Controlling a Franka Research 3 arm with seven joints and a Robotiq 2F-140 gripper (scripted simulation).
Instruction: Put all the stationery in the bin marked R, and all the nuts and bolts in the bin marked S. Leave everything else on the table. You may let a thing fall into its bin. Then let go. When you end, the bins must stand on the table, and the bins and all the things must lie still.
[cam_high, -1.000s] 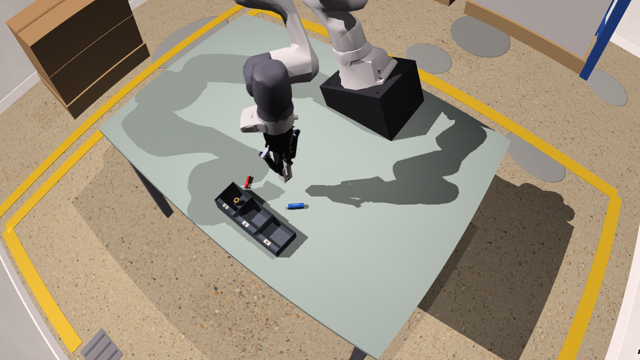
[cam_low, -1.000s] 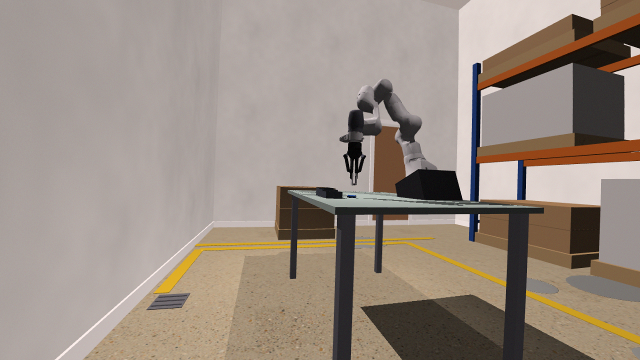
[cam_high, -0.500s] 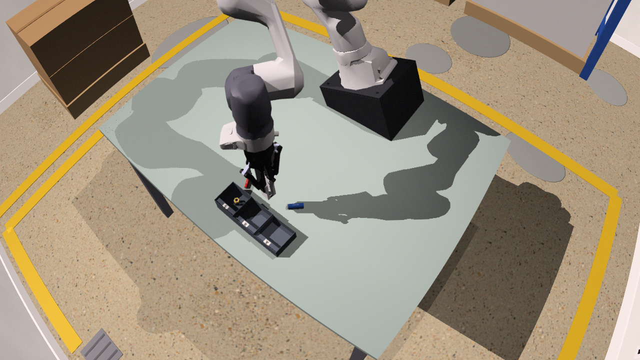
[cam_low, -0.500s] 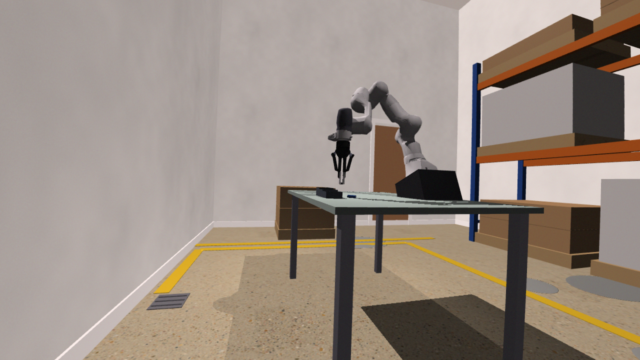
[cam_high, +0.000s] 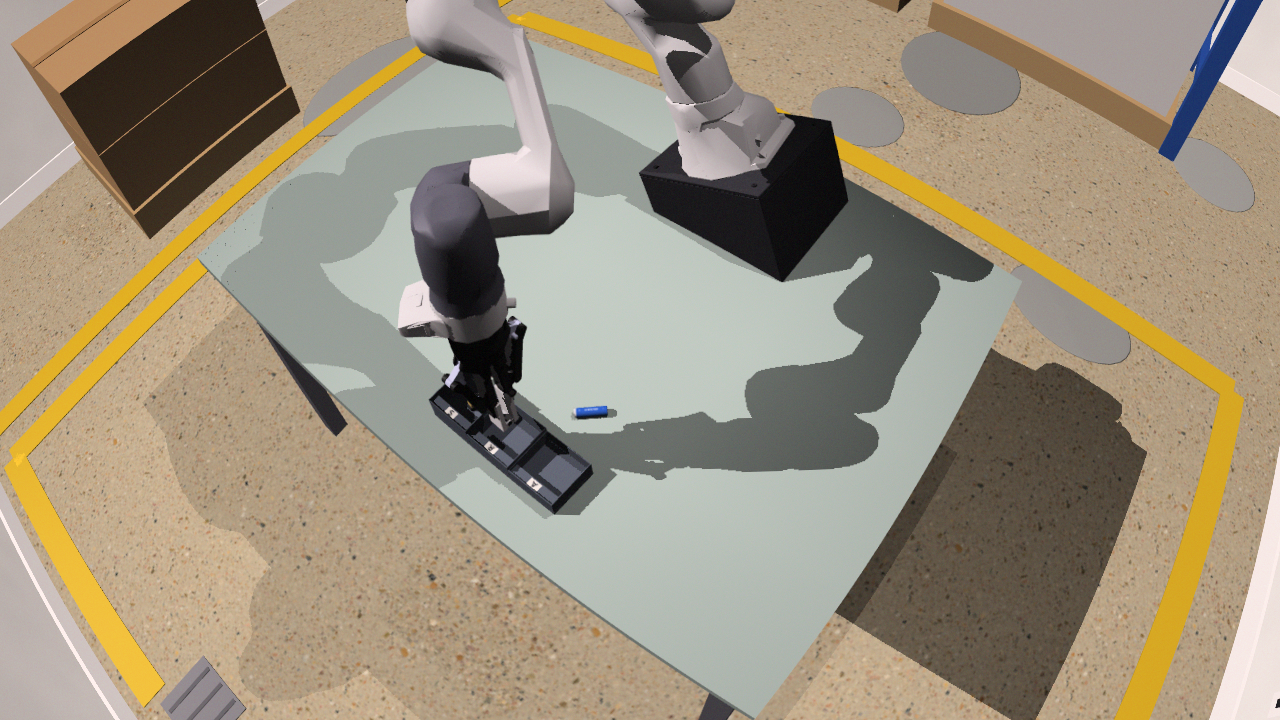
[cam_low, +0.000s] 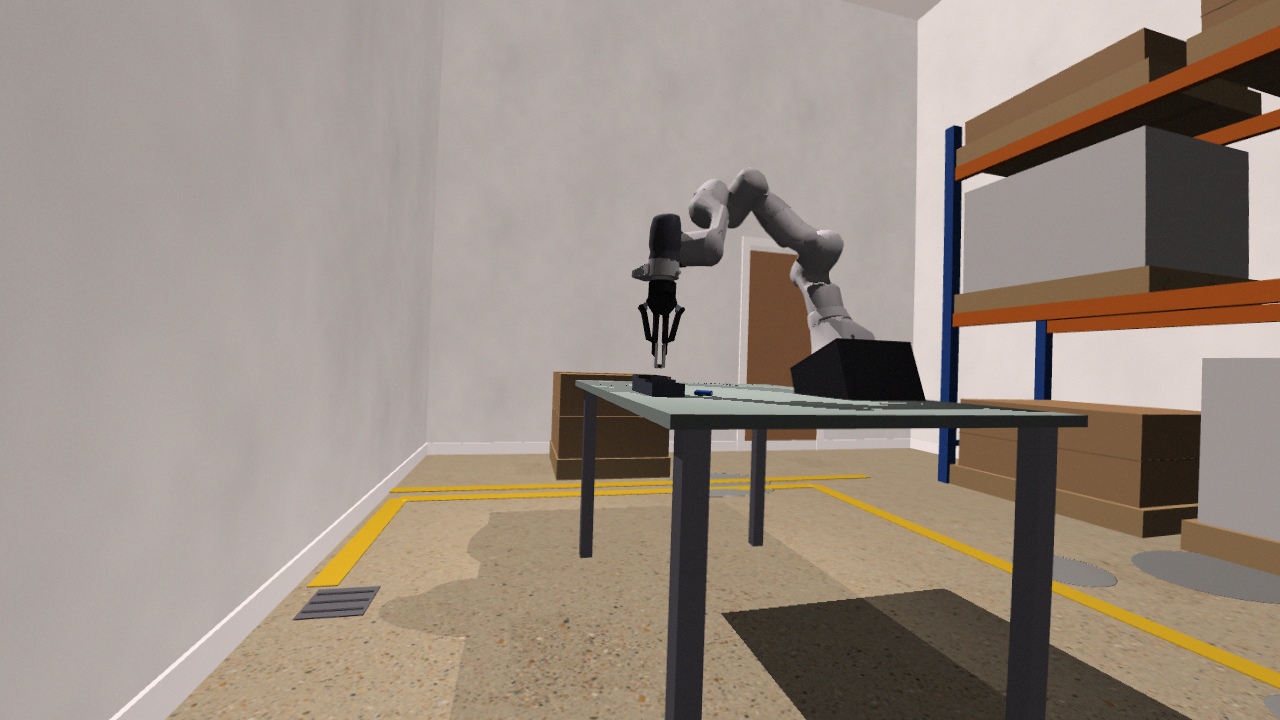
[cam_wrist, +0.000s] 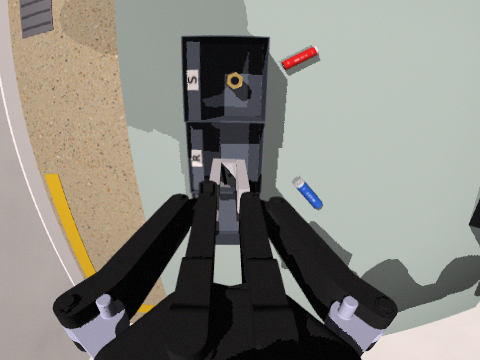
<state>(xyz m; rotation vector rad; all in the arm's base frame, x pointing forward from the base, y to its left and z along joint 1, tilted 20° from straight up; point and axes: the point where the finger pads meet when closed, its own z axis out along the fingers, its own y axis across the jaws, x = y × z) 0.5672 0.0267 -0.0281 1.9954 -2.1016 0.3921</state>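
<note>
The claw hangs fingers-down above the bin marked R, its fingers drawn nearly together with a narrow gap at the tips; whether anything thin is pinched between them cannot be told. Directly beneath, the R bin occupies the middle of a black three-bin row set near and roughly parallel to the long edge of the counter farthest from the arm's base. Next door, toward the short edge at the S end of that long side, a brass nut lies in the bin marked S, already where the task wants it. At the opposite end is the bin marked A.

On the base side of the row, a blue cylinder lies apart from the bins, and a red cylinder rests near the S bin's outer corner. Both look like batteries, best left on the counter.

The step in hand appears to be a delivery of stationery to R, if the claw is loaded. Good work calls for centering the tips between the dividers, lowering straight without brushing a wall, parting the fingers only modestly, then rising vertically so that the row does not shift toward the long edge.
</note>
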